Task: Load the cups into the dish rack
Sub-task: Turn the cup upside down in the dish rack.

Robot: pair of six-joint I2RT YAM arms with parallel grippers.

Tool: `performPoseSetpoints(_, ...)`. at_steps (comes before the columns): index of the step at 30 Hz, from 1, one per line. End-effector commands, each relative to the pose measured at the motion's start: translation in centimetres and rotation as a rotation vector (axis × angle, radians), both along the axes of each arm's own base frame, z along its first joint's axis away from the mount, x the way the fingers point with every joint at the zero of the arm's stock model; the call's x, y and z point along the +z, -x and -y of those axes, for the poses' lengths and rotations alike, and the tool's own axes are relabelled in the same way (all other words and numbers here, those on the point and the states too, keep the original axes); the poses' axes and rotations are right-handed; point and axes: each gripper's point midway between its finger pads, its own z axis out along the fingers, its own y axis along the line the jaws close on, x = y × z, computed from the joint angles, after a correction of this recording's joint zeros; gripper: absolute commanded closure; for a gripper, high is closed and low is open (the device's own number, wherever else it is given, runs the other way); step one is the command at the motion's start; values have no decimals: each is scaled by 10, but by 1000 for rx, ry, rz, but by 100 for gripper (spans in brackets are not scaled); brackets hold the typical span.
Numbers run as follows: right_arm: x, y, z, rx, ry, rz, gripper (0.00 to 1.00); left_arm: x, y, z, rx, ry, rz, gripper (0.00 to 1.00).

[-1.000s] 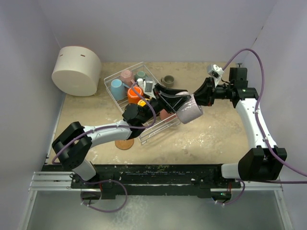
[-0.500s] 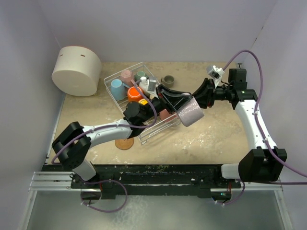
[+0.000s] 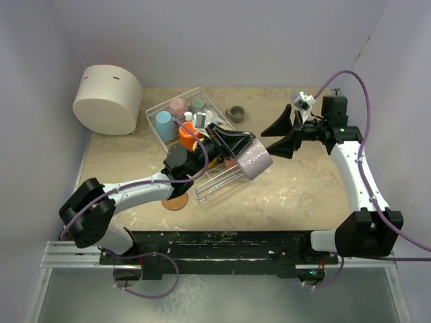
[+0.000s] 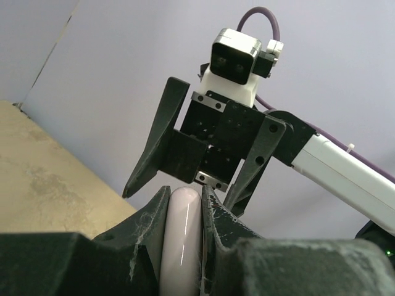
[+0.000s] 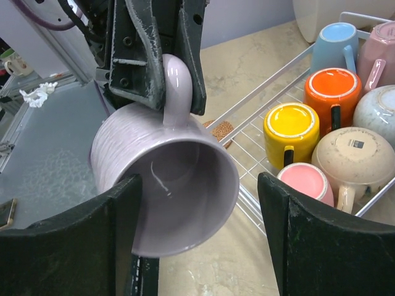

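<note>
One white wire rack first: slanted across the middle of the table, already carrying a cluster of cups, with bare grid left at its five o'clock end.

Next, left pincer: pressed together on the looped handle of a lilac cup. Holds that cup in the air over the rack's near-right rim, at about four o'clock from the rack's middle.

Then right pincer: spread wide at two o'clock from the lilac cup, fingers flanking its mouth in the wrist view, pinching nothing.

Long axis of the lilac cup roughly on the eight-to-two line, mouth toward the right pincer, handle uppermost.

Judging by that, left arm nearer and sole carrier, with free grid close by at about eight o'clock from the lilac cup. Probably calls for tipping the axis upright before lowering, minding the pink cup beside the gap.

Smallest: an olive cup, alone on the table at two o'clock of the rack.
</note>
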Motion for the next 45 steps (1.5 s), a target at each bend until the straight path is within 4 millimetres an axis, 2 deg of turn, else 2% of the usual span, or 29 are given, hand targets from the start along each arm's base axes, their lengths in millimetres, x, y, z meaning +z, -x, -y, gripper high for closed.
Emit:
performPoseSetpoints(1,14,3,0,14,-15,32,22,57,12,-44,32,197,37,100)
performPoseSetpoints(9,1,-12,13,-59,12,25,21,30,4,-74,97,134,-59,100)
performPoseSetpoints(16,-22,-24,25,-136,55,25,21,2,-10,-106,184,73,-204,100)
performPoseSetpoints(21,-35,-30,32,-166,65,8,21,-5,-17,-126,266,29,-277,100)
performPoseSetpoints(32,-43,-33,35,-191,86,0,21,-37,-39,-147,361,-29,-500,100)
performPoseSetpoints(41,-43,-37,38,-226,118,34,21,-46,-52,-165,489,-60,-682,100)
performPoseSetpoints(45,-42,-37,39,-235,124,49,21,-60,-58,-173,574,-130,-811,100)
